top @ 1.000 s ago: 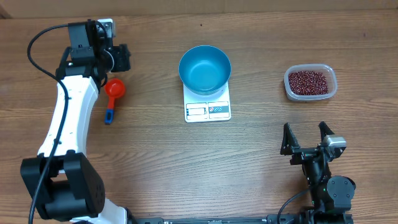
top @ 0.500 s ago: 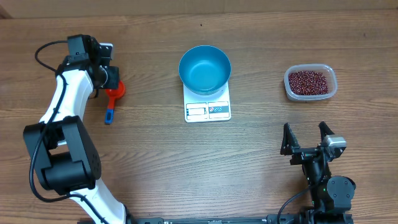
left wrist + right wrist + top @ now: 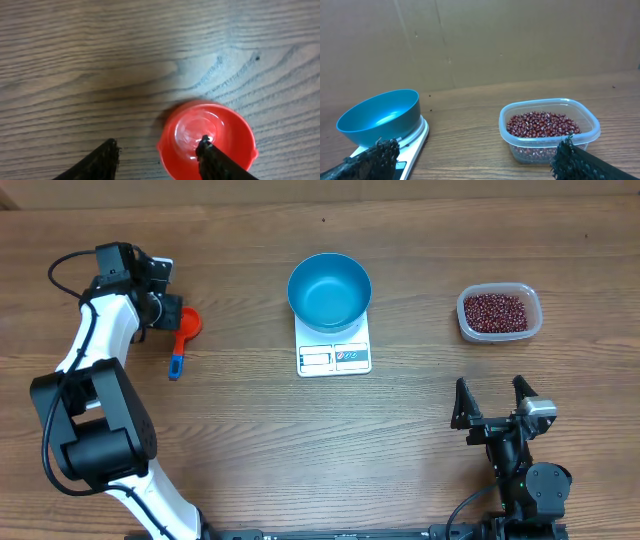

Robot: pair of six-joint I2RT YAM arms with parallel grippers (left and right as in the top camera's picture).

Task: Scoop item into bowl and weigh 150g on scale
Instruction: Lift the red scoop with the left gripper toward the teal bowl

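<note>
Beans [image 3: 495,311] in tub [image 3: 592,131], wooden table [image 3: 250,440], cardboard wall [image 3: 520,40], left fingers [image 3: 100,162] apart, right fingers [image 3: 375,157] apart

My left tool [image 3: 158,145] is low over the red scoop [image 3: 207,135], one finger inside the cup and the other outside the rim, with bare table [image 3: 100,60] past it. The scoop handle [image 3: 176,363] has bare table on both sides. There's a wide free strip between the scoop and the scale [image 3: 334,357]. The blue bowl [image 3: 329,290] on the scale blocks any low pass there. My right tool [image 3: 490,395], jaws wide, has open table ahead up to the clear tub [image 3: 463,315] of beans [image 3: 493,311]. The gap between tub and bowl is passable.
</note>
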